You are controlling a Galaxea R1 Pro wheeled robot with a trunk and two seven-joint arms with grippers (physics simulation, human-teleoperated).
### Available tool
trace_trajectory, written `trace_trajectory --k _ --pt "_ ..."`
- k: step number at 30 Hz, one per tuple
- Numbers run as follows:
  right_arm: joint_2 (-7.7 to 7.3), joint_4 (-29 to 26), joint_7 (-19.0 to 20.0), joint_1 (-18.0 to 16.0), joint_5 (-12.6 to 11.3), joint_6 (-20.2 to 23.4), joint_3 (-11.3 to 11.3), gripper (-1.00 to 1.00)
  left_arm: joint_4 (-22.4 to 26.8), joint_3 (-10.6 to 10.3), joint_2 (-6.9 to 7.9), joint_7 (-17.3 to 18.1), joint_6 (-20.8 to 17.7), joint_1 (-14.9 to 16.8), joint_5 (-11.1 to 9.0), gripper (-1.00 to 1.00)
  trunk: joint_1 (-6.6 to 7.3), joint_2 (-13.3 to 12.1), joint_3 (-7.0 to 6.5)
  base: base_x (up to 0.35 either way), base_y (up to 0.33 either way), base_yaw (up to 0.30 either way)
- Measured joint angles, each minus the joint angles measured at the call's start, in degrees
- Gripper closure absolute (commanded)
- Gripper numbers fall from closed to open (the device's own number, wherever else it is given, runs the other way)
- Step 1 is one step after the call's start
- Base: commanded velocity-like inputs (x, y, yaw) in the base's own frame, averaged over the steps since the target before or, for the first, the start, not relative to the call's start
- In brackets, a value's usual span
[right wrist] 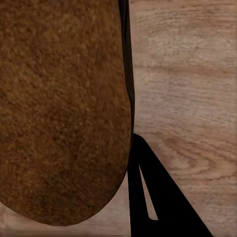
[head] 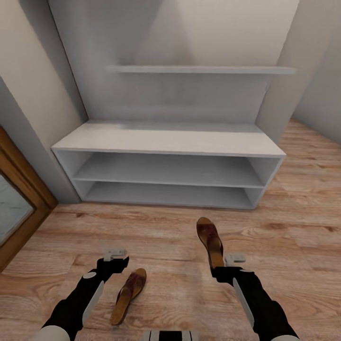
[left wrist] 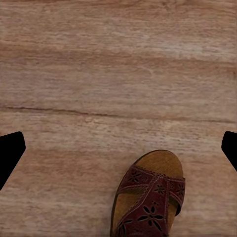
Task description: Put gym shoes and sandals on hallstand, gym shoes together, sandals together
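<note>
Head view, hallstand point(head: 170, 142): pale grey, smooth, two open shelf levels, flat top, standing on wood-plank corridor floor point(head: 293, 227).
Head view, sandals: one point(head: 129, 293) on the floor beside the left gripper point(head: 115, 254); the other point(head: 210, 240) held at its heel by the right gripper point(head: 226, 265).
Left wrist: fingers point(left wrist: 10, 153) spread wide over grainy planks; perforated brown strap, tan insole.
Right wrist: finger point(right wrist: 158, 197) against the suede-like tan sole point(right wrist: 59, 108).

A pale grey-white hallstand with a wide low bench and two open shelf levels point(head: 170, 142) stands against the back wall, with the light wood-plank corridor floor point(head: 156, 232) spreading in front of it. One flat brown leather sandal with a tan insole point(head: 129, 294) lies on the floor just right of the left gripper point(head: 115, 255). The second brown sandal point(head: 210, 239) is further right and nearer the hallstand, its heel at the right gripper point(head: 226, 263).
</note>
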State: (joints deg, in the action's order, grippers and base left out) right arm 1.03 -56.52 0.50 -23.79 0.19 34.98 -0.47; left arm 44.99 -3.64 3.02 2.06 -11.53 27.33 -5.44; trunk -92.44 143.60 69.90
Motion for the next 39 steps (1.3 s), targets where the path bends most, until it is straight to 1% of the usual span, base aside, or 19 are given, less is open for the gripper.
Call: trace_trajectory --k 3,5,6,8,9,12,20,25,27,30,33,39 --pt "0.00 0.0 0.0 0.0 0.0 0.0 0.0 1.00 0.0 -0.2 0.04 0.0 0.4 0.0 0.0 -1.00 -0.08 0.0 0.95 0.000 0.000 -0.095" --pt "0.00 -0.1 0.0 0.0 0.0 0.0 0.0 1.00 0.0 -0.2 0.09 0.0 1.9 0.0 0.0 -1.00 -0.13 0.1 1.58 0.000 0.000 -0.107" --pt "0.00 -0.1 0.0 0.0 0.0 0.0 0.0 1.00 -0.1 -0.2 0.15 0.0 3.7 0.0 0.0 -1.00 -0.15 0.1 1.89 0.000 0.000 -0.110" --pt "0.00 -0.1 0.0 0.0 0.0 0.0 0.0 1.00 -0.1 -0.2 0.19 0.0 5.6 0.0 0.0 -1.00 -0.21 0.1 2.52 0.000 0.000 -0.088" --pt "0.00 -0.1 0.0 0.0 0.0 0.0 0.0 1.00 -0.2 -0.3 0.23 0.0 7.7 0.0 0.0 -1.00 -0.23 0.1 2.82 0.000 0.000 -0.043" --pt "0.01 -0.1 0.0 0.0 0.0 0.0 0.1 1.00 -0.2 -0.3 0.25 0.0 9.2 0.0 0.0 -1.00 -0.31 0.2 3.67 0.000 0.000 -0.025" --pt "0.06 -0.1 0.1 0.0 0.0 0.0 0.2 1.00 -0.2 -0.2 0.38 -0.1 9.9 0.0 0.0 -1.00 -0.51 0.3 5.63 0.000 0.000 -0.005" --pt "0.07 -0.2 0.1 0.0 0.0 -0.1 0.2 1.00 -0.3 -0.2 0.45 -0.1 10.0 0.0 0.0 -1.00 -0.64 0.3 7.11 0.000 0.000 0.000" --pt "0.03 -0.2 0.1 0.0 0.0 -0.1 0.1 1.00 -1.3 -0.2 0.76 -0.1 10.0 0.0 0.1 -1.00 -0.70 0.4 7.73 0.000 0.000 0.000" --pt "0.01 -0.2 0.1 0.0 0.0 -0.1 0.1 1.00 -4.2 -0.2 1.61 -0.1 10.1 0.0 0.1 -1.00 -0.77 0.4 8.68 0.000 0.000 0.000" --pt "0.01 -0.2 0.1 0.0 0.0 -0.1 0.2 1.00 -4.9 -0.2 2.22 -0.1 10.5 0.0 0.1 -1.00 -0.85 0.4 9.62 0.000 0.000 0.000" --pt "0.00 -0.2 0.1 0.0 0.0 -0.1 0.1 1.00 -5.2 -0.3 2.44 -0.1 10.7 0.0 0.2 -1.00 -1.00 0.5 11.52 0.000 0.000 0.000"
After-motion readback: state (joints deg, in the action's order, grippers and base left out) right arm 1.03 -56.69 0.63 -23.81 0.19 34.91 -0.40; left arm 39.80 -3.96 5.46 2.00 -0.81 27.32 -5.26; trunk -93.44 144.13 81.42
